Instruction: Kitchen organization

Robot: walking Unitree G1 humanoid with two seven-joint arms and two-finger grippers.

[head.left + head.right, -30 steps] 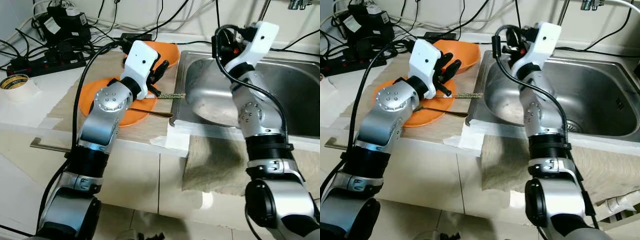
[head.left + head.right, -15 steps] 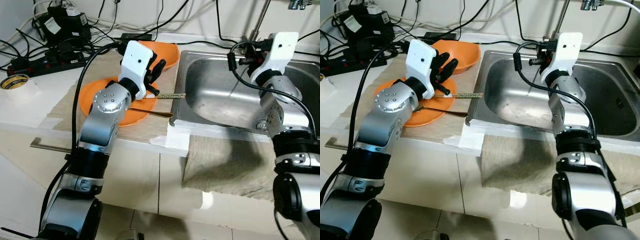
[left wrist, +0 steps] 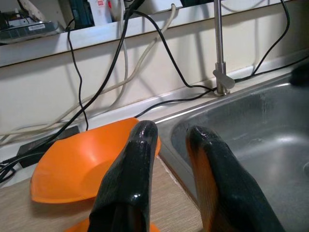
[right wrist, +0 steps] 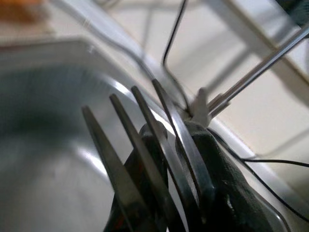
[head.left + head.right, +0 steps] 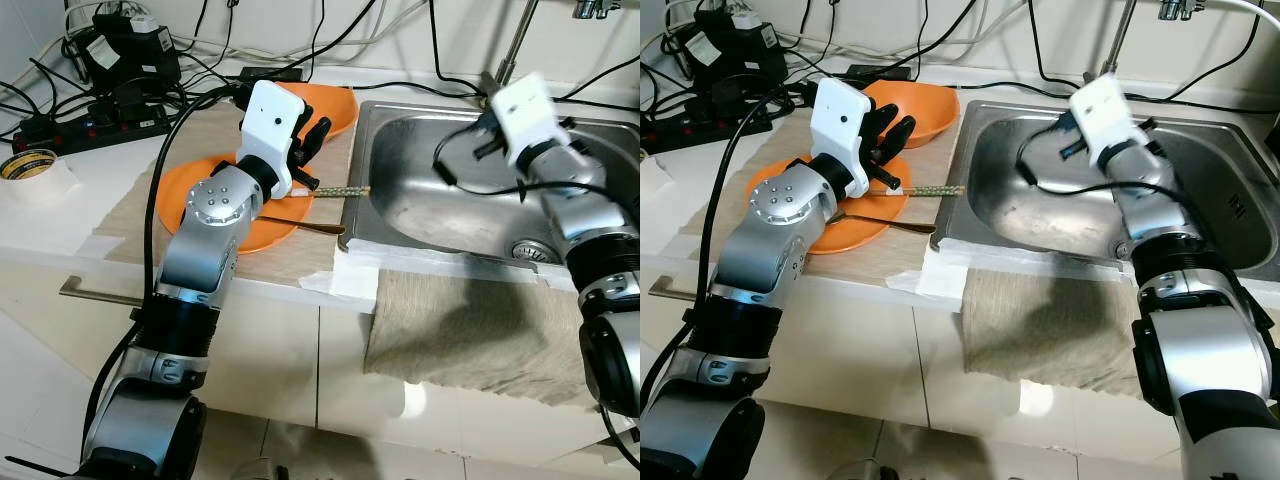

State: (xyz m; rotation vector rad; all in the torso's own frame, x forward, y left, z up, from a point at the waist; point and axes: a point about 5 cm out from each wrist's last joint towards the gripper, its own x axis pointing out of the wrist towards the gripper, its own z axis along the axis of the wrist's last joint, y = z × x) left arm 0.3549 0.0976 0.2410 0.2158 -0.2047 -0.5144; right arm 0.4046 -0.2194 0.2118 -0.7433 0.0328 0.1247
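1. the left pincer (image 5: 312, 150) sits over the worktop (image 5: 60, 215), just above the orange plate (image 5: 180, 190), with its black fingers (image 3: 130, 174) standing open and a clear gap between them.
2. a thin patterned stick (image 5: 335, 191) pokes out from below that pincer toward the sink (image 5: 440, 200); it lies on the plate, and the pincer is empty.
3. a slim brown utensil (image 5: 305, 226) lies with one end on the plate and the other on the beige mat (image 5: 300, 260).
4. an orange bowl (image 3: 77, 164) stands behind the plate, close to the sink's rim.
5. the right pincer (image 4: 178, 188) is out over the steel basin, blurred in the head views, and it is clamped on a metal fork (image 4: 140, 140) whose tines stand up past the fingertips.
6. a grey cloth (image 5: 460, 330) hangs over the front edge below the sink.
7. a roll of tape (image 5: 30, 165) rests at the far left of the worktop, and a tangle of black cables and a power strip (image 5: 95, 125) lies along the wall.
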